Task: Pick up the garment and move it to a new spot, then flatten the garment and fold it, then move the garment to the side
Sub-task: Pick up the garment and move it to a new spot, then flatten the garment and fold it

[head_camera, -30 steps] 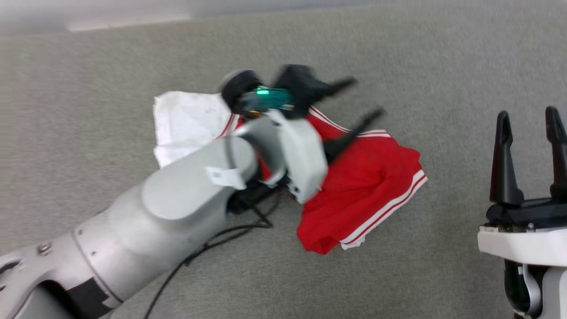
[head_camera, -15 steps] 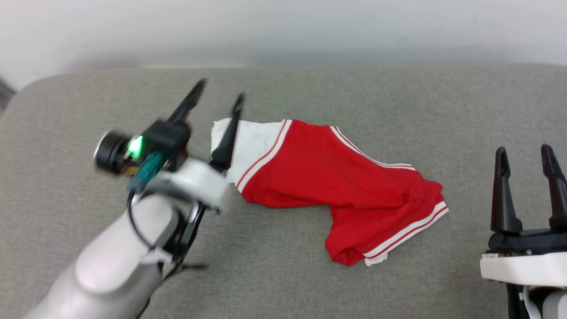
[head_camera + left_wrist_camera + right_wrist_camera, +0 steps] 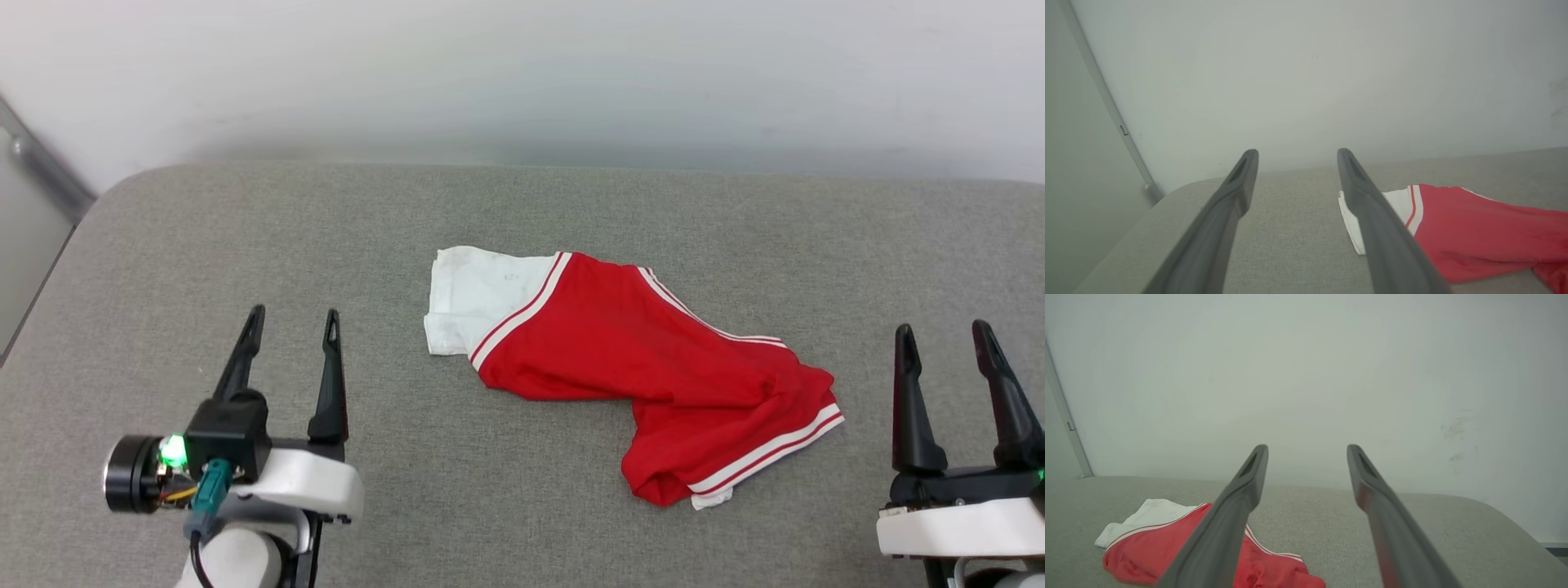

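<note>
A grey fabric-covered tabletop (image 3: 245, 245) with rounded corners spreads across the head view. Behind it rises a plain pale wall (image 3: 522, 73). A grey metal strip (image 3: 41, 161) runs slantwise down the wall at the far left. Faint dark scuff marks (image 3: 1457, 433) show on the wall in the right wrist view.

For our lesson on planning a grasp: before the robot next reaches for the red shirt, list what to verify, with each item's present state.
1. Left jaws open, nothing between them: ok.
2. Right jaws open, nothing between them: ok.
3. Garment clear of both arms, on the grey surface: ok.
4. Garment spread flat: not ok, bunched at its right end.
5. Which face is up: cannot tell.
</note>
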Available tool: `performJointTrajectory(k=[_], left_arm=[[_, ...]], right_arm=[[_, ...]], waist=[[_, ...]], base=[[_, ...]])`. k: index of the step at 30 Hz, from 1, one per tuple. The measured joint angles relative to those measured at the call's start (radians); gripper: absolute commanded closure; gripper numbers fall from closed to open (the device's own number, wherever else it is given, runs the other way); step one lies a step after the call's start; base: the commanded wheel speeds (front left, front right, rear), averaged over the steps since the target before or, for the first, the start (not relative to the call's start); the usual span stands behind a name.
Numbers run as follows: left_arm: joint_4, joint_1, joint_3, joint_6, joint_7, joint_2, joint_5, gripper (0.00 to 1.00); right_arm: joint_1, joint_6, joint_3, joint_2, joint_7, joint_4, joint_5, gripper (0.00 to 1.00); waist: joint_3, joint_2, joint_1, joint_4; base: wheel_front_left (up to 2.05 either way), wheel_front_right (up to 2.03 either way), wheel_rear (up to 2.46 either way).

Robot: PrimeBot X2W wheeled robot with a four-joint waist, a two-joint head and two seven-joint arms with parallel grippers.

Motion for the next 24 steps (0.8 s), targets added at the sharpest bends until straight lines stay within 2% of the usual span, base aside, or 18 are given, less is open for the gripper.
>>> performJointTrajectory(k=[10,24], left_arm=[[0.011,0.127,0.130,-0.091,0.000,-0.119,0.121,0.00],[0.057,0.163,0.222,-0.204,0.000,-0.201,0.220,0.00]], right_arm=[[0.043,0.000,0.004,0.000,0.000,0.036,0.014,0.00],[0.062,0.000,0.008,0.000,0.000,0.045,0.027,0.00]], waist=[[-0.019,0.0000,0.0000,0.003],[-0.025,0.0000,0.0001,-0.002]], base=[[0.00,0.00,0.00],[0.00,0.00,0.00]])
